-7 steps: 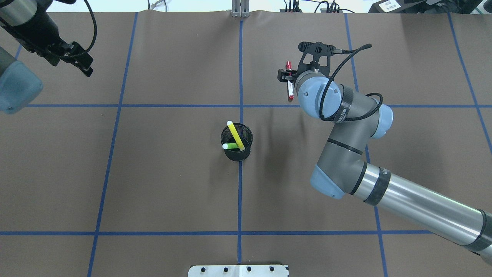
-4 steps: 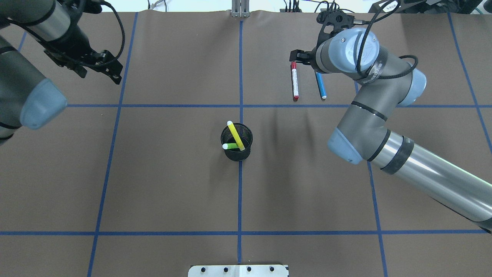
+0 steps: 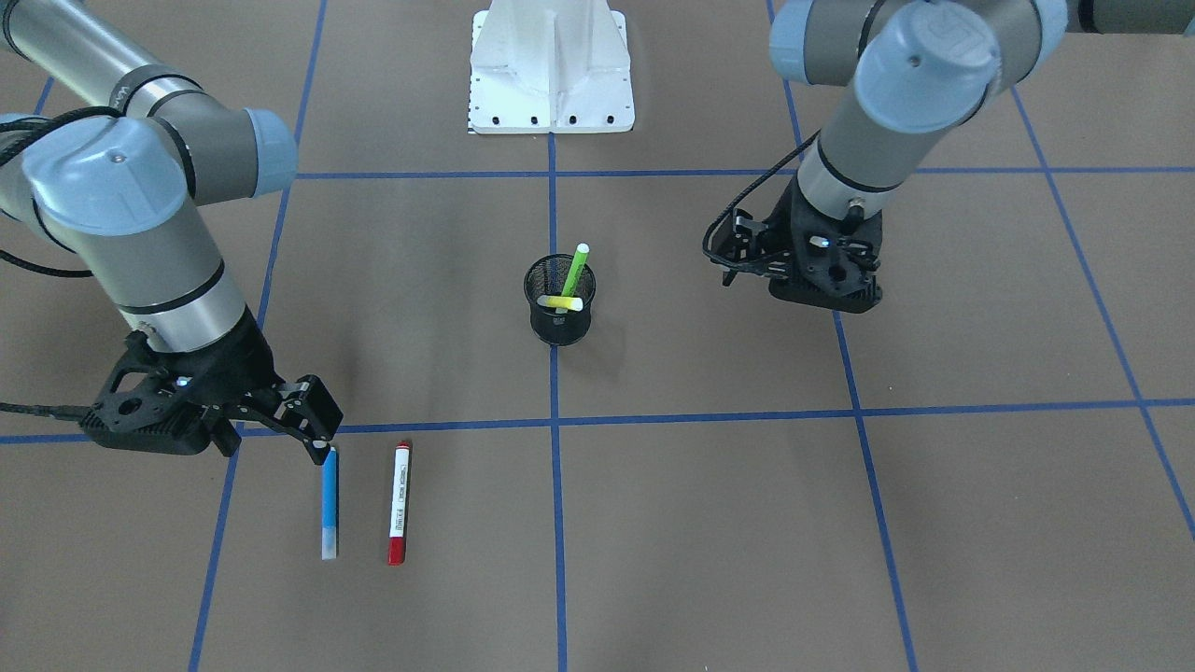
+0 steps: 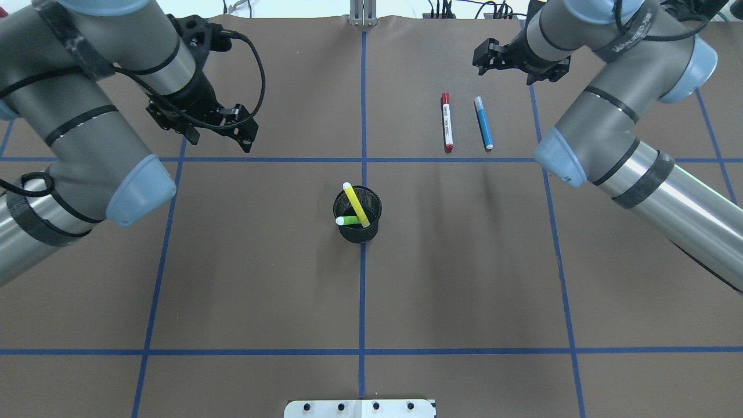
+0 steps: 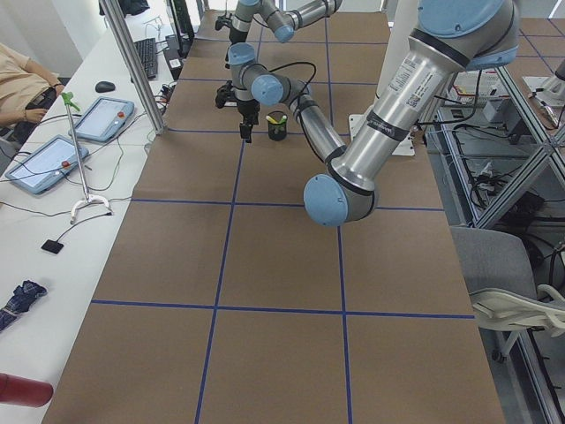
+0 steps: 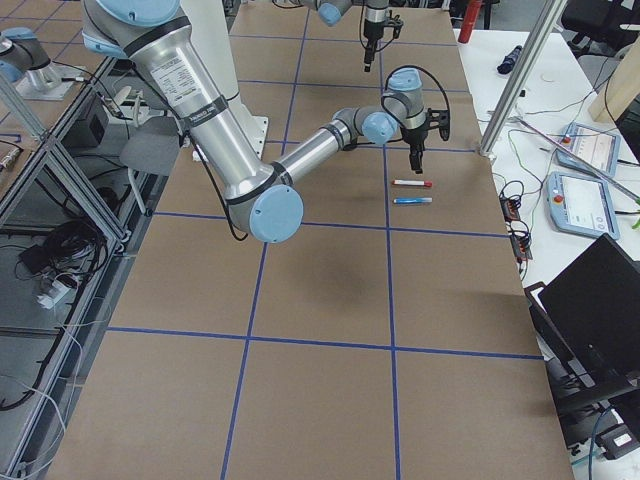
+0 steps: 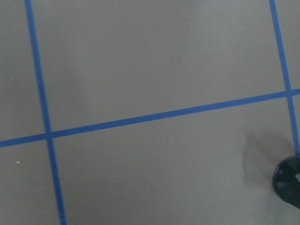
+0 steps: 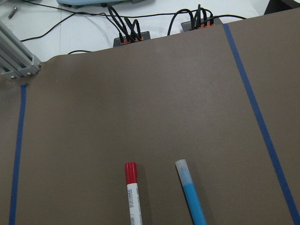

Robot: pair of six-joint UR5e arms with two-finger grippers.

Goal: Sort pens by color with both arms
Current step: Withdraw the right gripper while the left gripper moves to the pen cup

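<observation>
A red-capped white pen (image 4: 446, 123) and a blue pen (image 4: 483, 123) lie side by side on the brown mat at the far right. The wrist view shows the same red pen (image 8: 133, 197) and blue pen (image 8: 192, 197) below the camera. My right gripper (image 4: 480, 62) hangs open and empty just beyond their far ends, and its fingertip sits over the blue pen's end (image 3: 329, 499). A yellow pen (image 4: 356, 204) and a lime green pen (image 4: 348, 220) lean in the black mesh cup (image 4: 358, 233) at the centre. My left gripper (image 4: 244, 129) hovers open and empty, left of and beyond the cup.
Blue tape lines divide the mat into squares. The white pedestal base (image 3: 551, 84) stands at the robot's side of the table. Cable plugs (image 8: 131, 33) sit past the mat's far edge. Beside the table a person's arm (image 5: 18, 84) rests near tablets.
The right gripper let go of the red pen beside the blue one, then drew back toward the far edge. The left arm swung in toward the centre.
</observation>
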